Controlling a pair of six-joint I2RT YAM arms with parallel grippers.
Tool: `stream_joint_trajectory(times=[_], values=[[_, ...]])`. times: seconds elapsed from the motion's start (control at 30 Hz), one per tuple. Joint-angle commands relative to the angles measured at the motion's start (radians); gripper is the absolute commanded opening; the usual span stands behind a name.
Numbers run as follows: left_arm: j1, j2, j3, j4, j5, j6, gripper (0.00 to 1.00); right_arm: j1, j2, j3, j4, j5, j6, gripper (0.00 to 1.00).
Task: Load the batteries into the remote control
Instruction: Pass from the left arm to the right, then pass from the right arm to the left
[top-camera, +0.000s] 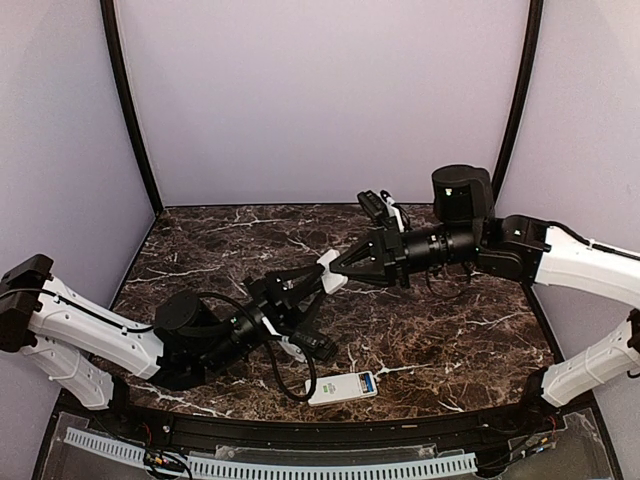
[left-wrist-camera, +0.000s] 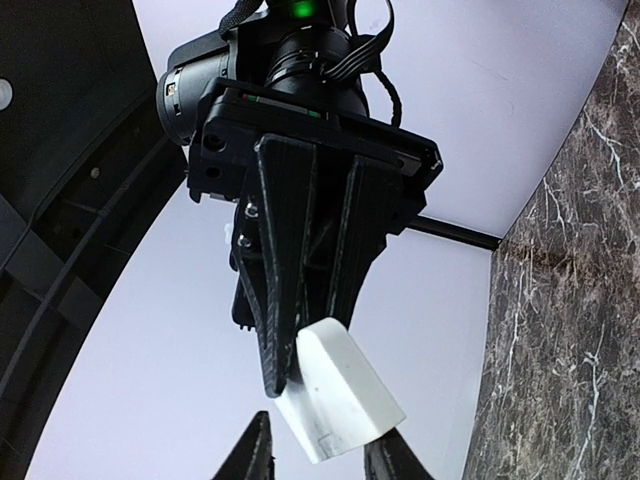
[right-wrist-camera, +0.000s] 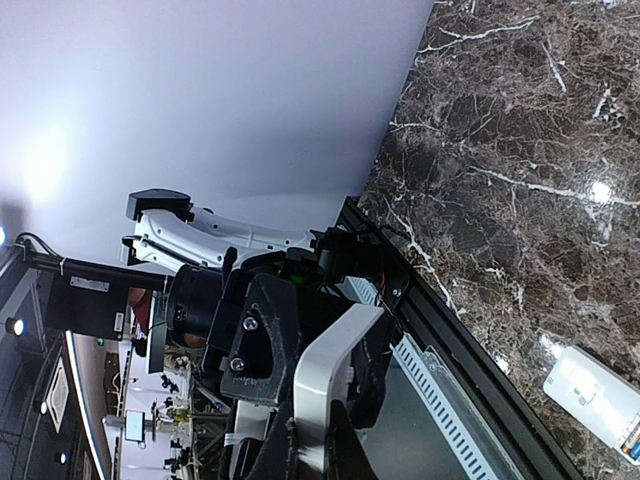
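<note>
a: where was the remote control (top-camera: 343, 387) just then?

b: it lay flat on the table (top-camera: 450, 330), close to the near edge, about the middle. one end showed what i took for the batteries (top-camera: 368, 381), just a small blue speck, too tiny to be sure.

a: and the claws?

b: both were up in the air over the middle of the table, tip to tip. the right claw (left-wrist-camera: 305, 345) was pinched tight on a white piece (left-wrist-camera: 340, 400). the left claw (left-wrist-camera: 325, 455) had its fingers apart, one on each side of the piece's low end, so it looked loose, not gripping.

a: what was the white piece?

b: i guessed it was the remote's back lid, but i couldn't tell.

a: so how should it go?

b: i'd say the right claw had to squeeze firmly, since only one end of the piece was caught. the left one should slide straight back, slowly, so it wouldn't bump the piece and twist it out. then the piece needed a spot on the table well apart from the remote.
</note>
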Motion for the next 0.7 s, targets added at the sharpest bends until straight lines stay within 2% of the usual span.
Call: stream_joint_trajectory(times=[0.0,0.13,0.33,0.43,0.5,0.53,0.57,0.6,0.63,0.67], values=[[-0.004,0.003,-0.007,0.041,-0.016,-0.016,0.37,-0.01,-0.032,-0.028,0.036,0.029,0.009,0.0],[-0.004,0.011,-0.006,0.042,-0.048,-0.039,0.53,-0.021,-0.052,-0.044,0.033,0.049,0.011,0.0],[-0.004,0.001,-0.011,0.004,-0.082,-0.109,0.58,-0.035,-0.064,-0.063,0.023,0.062,0.007,0.0],[-0.003,-0.042,-0.021,-0.039,-0.119,-0.278,0.63,-0.039,-0.078,-0.053,-0.013,0.08,-0.025,0.0],[0.006,-0.107,-0.019,-0.134,-0.115,-0.515,0.7,-0.039,-0.088,-0.046,-0.018,0.08,-0.055,0.0],[0.015,-0.174,-0.016,-0.258,-0.056,-0.705,0.72,-0.039,-0.091,-0.039,-0.018,0.073,-0.083,0.0],[0.043,-0.214,-0.004,-0.329,-0.008,-0.817,0.72,-0.038,-0.094,-0.03,-0.021,0.063,-0.114,0.0],[0.065,-0.284,0.0,-0.457,0.143,-1.045,0.72,-0.039,-0.094,-0.018,-0.021,0.048,-0.149,0.0],[0.124,-0.315,0.0,-0.492,0.229,-1.157,0.72,-0.039,-0.093,-0.005,-0.021,0.028,-0.185,0.0],[0.153,-0.358,-0.004,-0.507,0.365,-1.365,0.72,-0.039,-0.092,0.009,-0.021,0.007,-0.222,0.0]])
